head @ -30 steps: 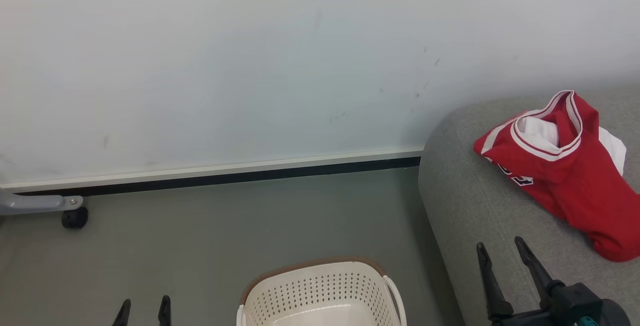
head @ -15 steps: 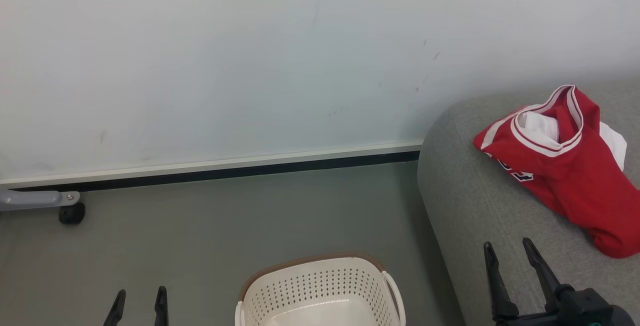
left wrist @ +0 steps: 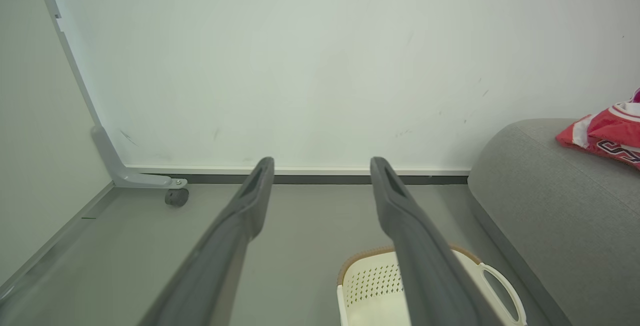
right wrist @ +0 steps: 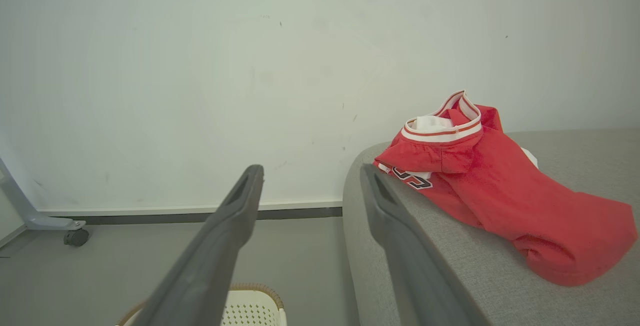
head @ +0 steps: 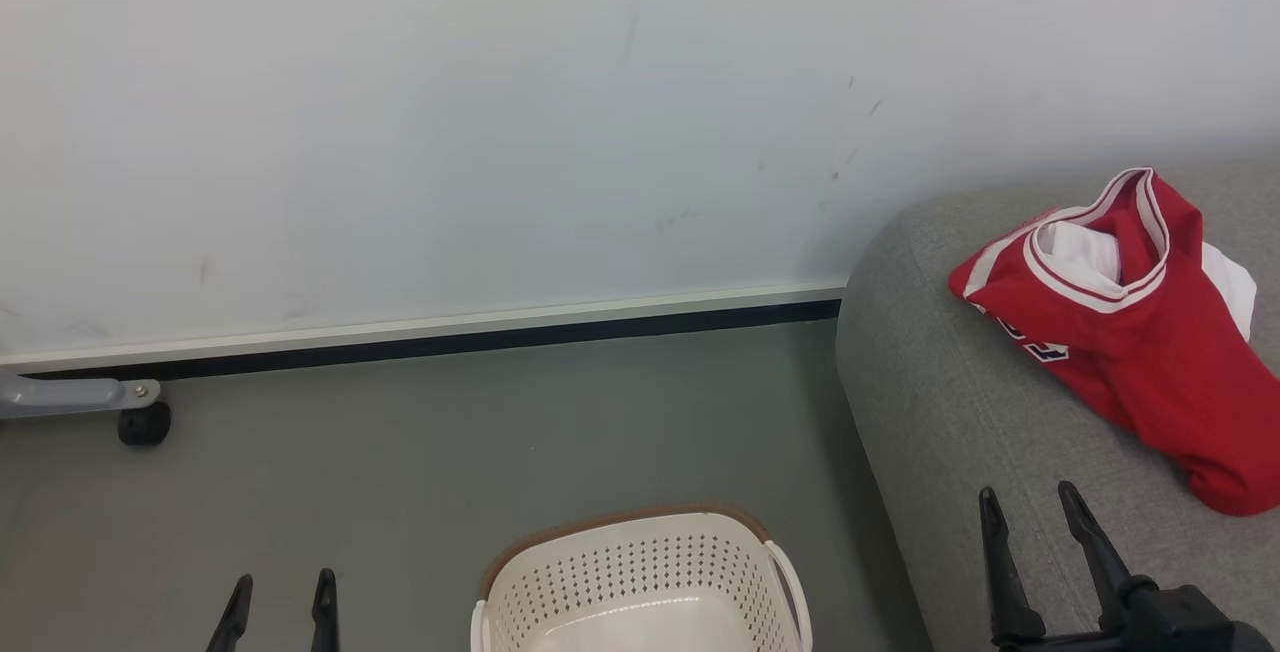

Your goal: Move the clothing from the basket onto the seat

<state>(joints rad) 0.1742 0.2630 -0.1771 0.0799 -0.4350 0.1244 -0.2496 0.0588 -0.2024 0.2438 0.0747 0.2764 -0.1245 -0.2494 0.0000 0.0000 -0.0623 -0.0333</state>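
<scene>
The red clothing (head: pixel 1140 352) with white trim lies crumpled on the grey seat (head: pixel 950 412) at the right, part of a dark number showing on it. The right wrist view has the clothing (right wrist: pixel 500 191) on the seat (right wrist: pixel 575 296) too. On the floor at the bottom centre stands the cream basket (head: pixel 640 582) with a brown rim, and what shows of its inside holds nothing. My right gripper (head: pixel 1030 502) is open above the seat's front edge, short of the clothing. Left of the basket, my left gripper (head: pixel 282 587) is open over the floor.
A pale wall (head: pixel 500 132) with a dark skirting strip closes off the back. A grey frame leg on a black caster (head: pixel 143 424) stands at the far left. Grey floor (head: pixel 450 452) lies between the wall, basket and seat.
The right gripper has drawn back slightly towards the lower right, away from the clothing. The head camera has shifted a little, so the whole picture sits slightly differently. Both grippers stay open.
</scene>
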